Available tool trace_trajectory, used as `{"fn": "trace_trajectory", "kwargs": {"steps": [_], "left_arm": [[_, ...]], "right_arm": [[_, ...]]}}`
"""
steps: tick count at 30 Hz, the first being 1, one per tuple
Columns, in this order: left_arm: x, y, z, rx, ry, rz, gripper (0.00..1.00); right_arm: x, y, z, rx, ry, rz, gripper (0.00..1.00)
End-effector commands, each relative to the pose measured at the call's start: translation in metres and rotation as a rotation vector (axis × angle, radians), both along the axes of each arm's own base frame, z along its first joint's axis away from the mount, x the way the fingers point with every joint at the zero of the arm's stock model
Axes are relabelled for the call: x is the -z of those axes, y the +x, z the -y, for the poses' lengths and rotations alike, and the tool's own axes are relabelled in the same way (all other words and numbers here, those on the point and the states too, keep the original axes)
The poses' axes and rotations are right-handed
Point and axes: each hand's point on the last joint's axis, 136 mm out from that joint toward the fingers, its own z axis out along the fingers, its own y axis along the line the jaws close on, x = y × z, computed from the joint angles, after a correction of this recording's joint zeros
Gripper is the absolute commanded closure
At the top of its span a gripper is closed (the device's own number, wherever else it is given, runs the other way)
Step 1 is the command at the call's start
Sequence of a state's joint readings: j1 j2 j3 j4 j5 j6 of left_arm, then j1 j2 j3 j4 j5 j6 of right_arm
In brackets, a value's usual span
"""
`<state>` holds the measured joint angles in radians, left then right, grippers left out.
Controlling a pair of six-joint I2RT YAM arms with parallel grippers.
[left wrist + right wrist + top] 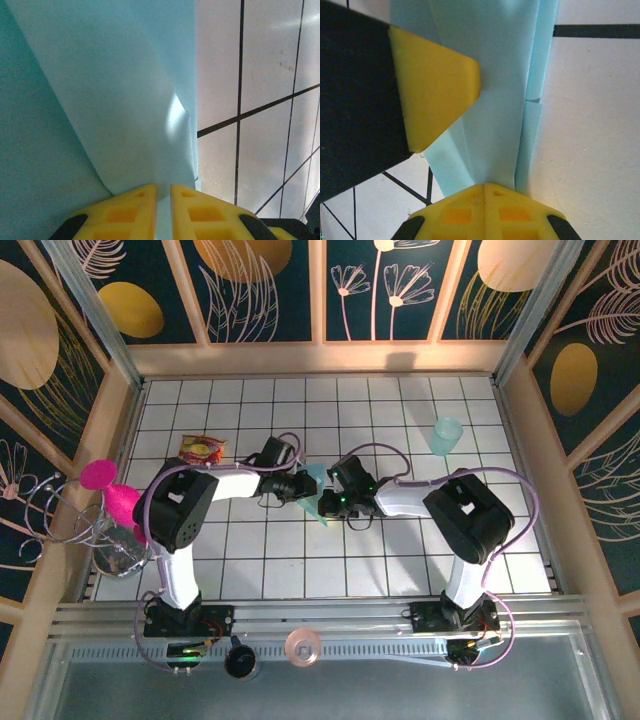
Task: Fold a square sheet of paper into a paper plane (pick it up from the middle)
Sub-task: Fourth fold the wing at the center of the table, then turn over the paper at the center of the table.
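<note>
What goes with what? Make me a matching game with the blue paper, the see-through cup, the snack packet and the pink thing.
Things:
1. blue paper
2. cup
3. snack packet
4. pink thing

Places:
A. off the table, past its left edge
B. standing upright on the far right tiles
C. pinched by the right gripper
D. lying on the table's left side

Pairs: 1-C, 2-B, 3-D, 4-A
</note>
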<state>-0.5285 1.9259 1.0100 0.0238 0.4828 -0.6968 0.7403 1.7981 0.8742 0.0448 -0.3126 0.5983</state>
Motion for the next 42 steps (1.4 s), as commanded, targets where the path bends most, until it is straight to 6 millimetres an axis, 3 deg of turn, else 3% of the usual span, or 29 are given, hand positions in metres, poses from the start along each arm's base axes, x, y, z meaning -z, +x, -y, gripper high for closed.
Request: {"fn": "trace_trajectory", "kwargs": {"steps": [1,10,20,27,31,35,38,40,42], "left_arm": [[0.019,0.014,-0.019,-0.039,0.119,0.013,0.84],[0.019,0.063,-0.038,-0.069,0.146,0.045,0.83],[0.024,0.123,-0.071,-0.136,0.191,0.081,0.83],[-0.005,0.161,-0.082,-0.161,0.206,0.150,0.81],[-0.044,0.164,-0.078,-0.175,0.162,0.211,0.80],[-0.079,0.150,-0.076,-0.215,0.072,0.248,0.75],[-0.088,0.130,-0.079,-0.246,0.023,0.244,0.72],[-0.089,0.117,-0.081,-0.268,-0.011,0.235,0.71],[-0.088,0.104,-0.081,-0.280,-0.048,0.219,0.68]], "right_arm": [[0.053,-0.040,0.054,-0.001,-0.250,-0.161,0.96],[0.063,-0.047,0.070,0.007,-0.303,-0.178,0.95],[0.065,-0.045,0.074,0.016,-0.306,-0.175,0.96],[0.053,-0.036,0.064,0.013,-0.254,-0.135,0.96],[0.017,-0.008,0.037,0.026,-0.117,-0.033,0.92],[-0.062,0.037,0.006,0.086,0.131,0.135,0.81],[-0.104,0.054,0.004,0.136,0.250,0.230,0.73],[-0.114,0.059,0.010,0.166,0.266,0.271,0.70],[-0.109,0.064,0.020,0.194,0.233,0.291,0.66]]}}
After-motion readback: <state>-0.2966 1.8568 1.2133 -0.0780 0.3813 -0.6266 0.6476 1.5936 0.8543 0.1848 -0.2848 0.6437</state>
